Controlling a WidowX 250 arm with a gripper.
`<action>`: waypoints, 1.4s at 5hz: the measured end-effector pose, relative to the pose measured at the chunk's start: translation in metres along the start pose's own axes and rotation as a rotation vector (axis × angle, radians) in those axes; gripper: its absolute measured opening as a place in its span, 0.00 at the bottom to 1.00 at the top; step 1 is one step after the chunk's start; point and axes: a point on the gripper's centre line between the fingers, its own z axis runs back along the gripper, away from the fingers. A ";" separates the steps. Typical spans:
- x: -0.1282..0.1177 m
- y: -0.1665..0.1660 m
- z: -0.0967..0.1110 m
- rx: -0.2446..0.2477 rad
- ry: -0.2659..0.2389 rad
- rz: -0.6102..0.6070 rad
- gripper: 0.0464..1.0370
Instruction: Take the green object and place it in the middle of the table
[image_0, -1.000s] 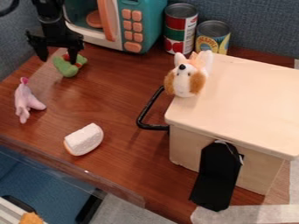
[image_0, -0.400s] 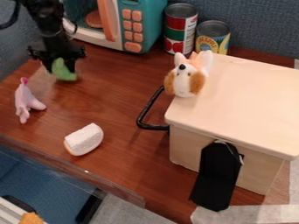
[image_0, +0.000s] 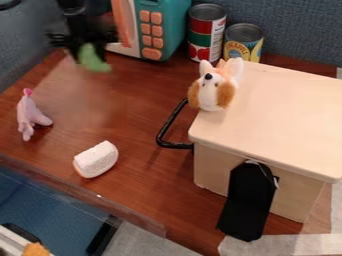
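Hanging point-down at the upper left of the camera view, the gripper (image_0: 88, 53) has its two fingers drawn in on the green object (image_0: 92, 60), one at either side, parted only by the thing's own width; nothing else is in its hold. Object sits directly below the gripper body, lower end protruding past the fingertips. Long axis: roughly upright, lower end canted slightly toward the right of the view. Key relation: the middle of the table (image_0: 130, 117) lies down and to the right from the gripper, in the stretch between the pink toy (image_0: 30, 117) and the black handle (image_0: 172, 131), above the white piece (image_0: 96, 160). Next move, as judged: carry diagonally that way, then lower and release; the protruding end would likely meet the wood first and may tip the object over. Change vs. the previous frame: gripper and green object have shifted together, up and rightward in the view, and the wood where the object was is now uncovered. Reads as a lift with the grasp holding. Pink toy, white piece and handle: same positions as before.
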 end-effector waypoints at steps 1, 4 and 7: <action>-0.023 -0.045 -0.006 -0.020 0.024 -0.034 0.43; -0.046 -0.062 -0.021 0.027 0.076 -0.064 0.83; -0.037 -0.029 0.018 -0.066 0.223 -0.224 0.96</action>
